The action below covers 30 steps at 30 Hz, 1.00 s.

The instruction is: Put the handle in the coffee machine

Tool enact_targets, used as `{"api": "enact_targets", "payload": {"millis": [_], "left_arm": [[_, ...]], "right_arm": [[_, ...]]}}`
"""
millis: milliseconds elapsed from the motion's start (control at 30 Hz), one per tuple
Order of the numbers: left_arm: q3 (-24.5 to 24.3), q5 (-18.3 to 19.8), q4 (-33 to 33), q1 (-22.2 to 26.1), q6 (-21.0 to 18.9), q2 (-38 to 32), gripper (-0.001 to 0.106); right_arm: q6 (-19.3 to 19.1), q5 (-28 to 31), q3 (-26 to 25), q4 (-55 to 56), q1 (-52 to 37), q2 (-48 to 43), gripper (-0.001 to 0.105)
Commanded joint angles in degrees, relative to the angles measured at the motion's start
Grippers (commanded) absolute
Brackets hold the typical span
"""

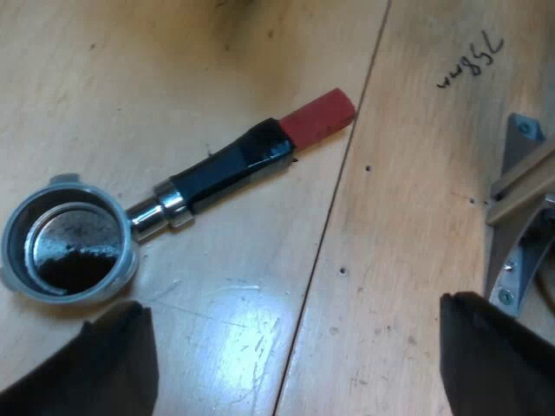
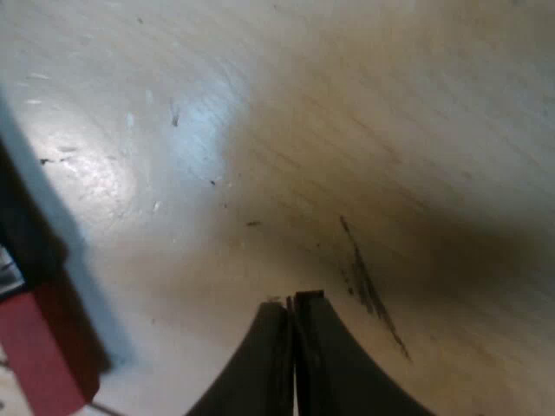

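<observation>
While left gripper [image 1: 295, 312] gapes near holder [image 1: 165, 208] — right gripper [image 2: 293, 305] (pinched) hovers.

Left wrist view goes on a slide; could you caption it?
Open left gripper near the loose metal holder lying on the wooden table, dark residue inside, red-ended handle free.

handwritten "758mm" [image 1: 473, 59], upside down, on tabletop [image 1: 408, 225]

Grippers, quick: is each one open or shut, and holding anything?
Left gripper: open, holding nothing, near the loose metal holder.
Right gripper: shut, holding nothing.
</observation>
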Motion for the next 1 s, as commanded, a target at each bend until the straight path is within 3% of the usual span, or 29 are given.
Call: {"api": "enact_targets", "payload": {"millis": [33, 200, 400, 533, 1000], "left_arm": [[-0.37, 0.03, -0.41, -0.22, 0.06, -0.08, 0.07], [-0.37, -4.59, 0.74, -0.22, -0.49, -0.08, 0.07], [-0.37, -9.63, 1.65, -0.22, -0.95, -0.08, 0.07], [-0.37, -13.23, 1.65, -0.22, -1.26, -0.08, 0.07], [-0.37, -14.16, 1.65, -0.22, -1.26, -0.08, 0.07]], "right_arm": [[0.41, -1.72, -0.36, -2.34, 0.0, 2.66, 0.0], [0.33, -6.82, -0.36, -6.29, 0.72, 7.73, 0.0], [0.39, -6.82, -0.36, -8.04, 4.71, 13.01, 0.0], [2.72, -7.13, -0.36, -10.7, 7.4, 14.95, 0.0], [7.56, -14.41, -0.62, -24.23, 12.52, 19.09, 0.0]]}}
